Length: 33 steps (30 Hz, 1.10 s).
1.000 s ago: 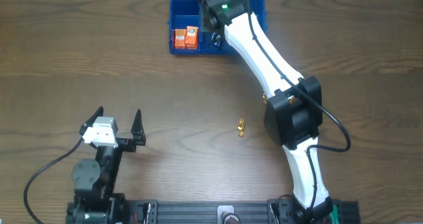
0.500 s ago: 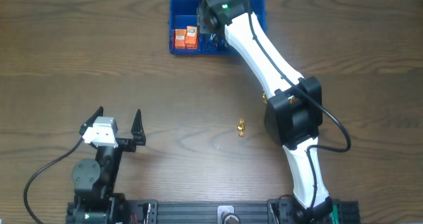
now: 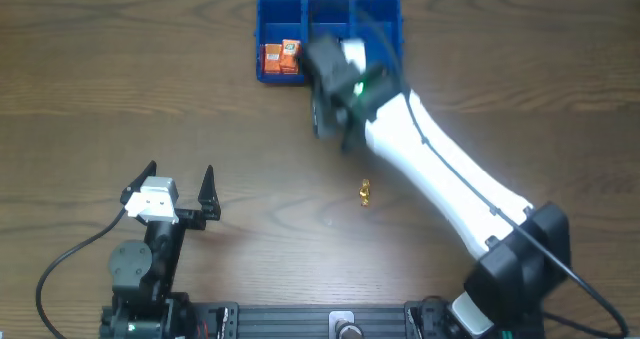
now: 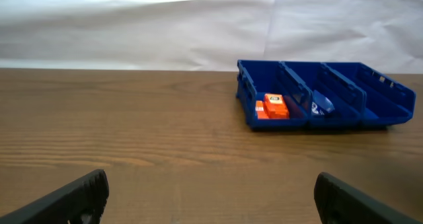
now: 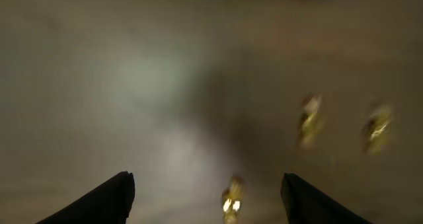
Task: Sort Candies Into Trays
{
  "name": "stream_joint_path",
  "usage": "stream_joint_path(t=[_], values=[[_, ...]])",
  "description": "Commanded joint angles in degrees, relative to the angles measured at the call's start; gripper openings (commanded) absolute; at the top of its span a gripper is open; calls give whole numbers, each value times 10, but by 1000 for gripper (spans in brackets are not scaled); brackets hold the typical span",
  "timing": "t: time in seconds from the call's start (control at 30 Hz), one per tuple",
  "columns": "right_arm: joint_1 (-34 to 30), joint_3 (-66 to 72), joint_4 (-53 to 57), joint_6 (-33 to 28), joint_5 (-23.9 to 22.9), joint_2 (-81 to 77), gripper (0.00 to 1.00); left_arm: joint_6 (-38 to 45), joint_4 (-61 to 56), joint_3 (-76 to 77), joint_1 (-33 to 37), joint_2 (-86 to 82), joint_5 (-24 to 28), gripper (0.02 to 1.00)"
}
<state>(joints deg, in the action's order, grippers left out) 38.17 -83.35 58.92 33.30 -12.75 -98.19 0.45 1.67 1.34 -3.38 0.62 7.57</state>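
Note:
A blue three-compartment tray (image 3: 388,11) stands at the table's far side. Orange candies (image 3: 281,57) lie in its left compartment, and the left wrist view shows the tray (image 4: 390,98), the orange candies (image 4: 273,106) and a blue candy (image 4: 322,106) in the middle compartment. One gold candy (image 3: 364,192) lies mid-table. My right gripper (image 3: 332,127) hangs open between tray and gold candy; its wrist view is blurred and shows its open gripper (image 5: 206,199) above three gold candies (image 5: 231,196) (image 5: 308,118) (image 5: 377,128). My left gripper (image 3: 180,184) is open near the front left, holding nothing.
The wooden table (image 3: 120,89) is bare on the left and the far right. The right arm's white links (image 3: 440,179) run diagonally from the front right toward the tray. A white backdrop (image 4: 132,26) stands behind the table.
The right gripper has drawn back from over the tray's middle compartment to the table in front of the tray, moving fast. The left arm is still.

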Motion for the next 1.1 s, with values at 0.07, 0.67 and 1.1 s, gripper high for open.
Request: stream_joint_path(t=[0.07, 0.67, 1.1], values=[[5, 184, -77, 74, 61, 21, 739, 5, 20, -11, 4, -3, 12, 998], [-24, 307, -182, 75, 102, 21, 724, 5, 20, -11, 4, -3, 12, 998], [-23, 312, -208, 74, 103, 20, 487, 4, 20, -11, 4, -3, 12, 998]])
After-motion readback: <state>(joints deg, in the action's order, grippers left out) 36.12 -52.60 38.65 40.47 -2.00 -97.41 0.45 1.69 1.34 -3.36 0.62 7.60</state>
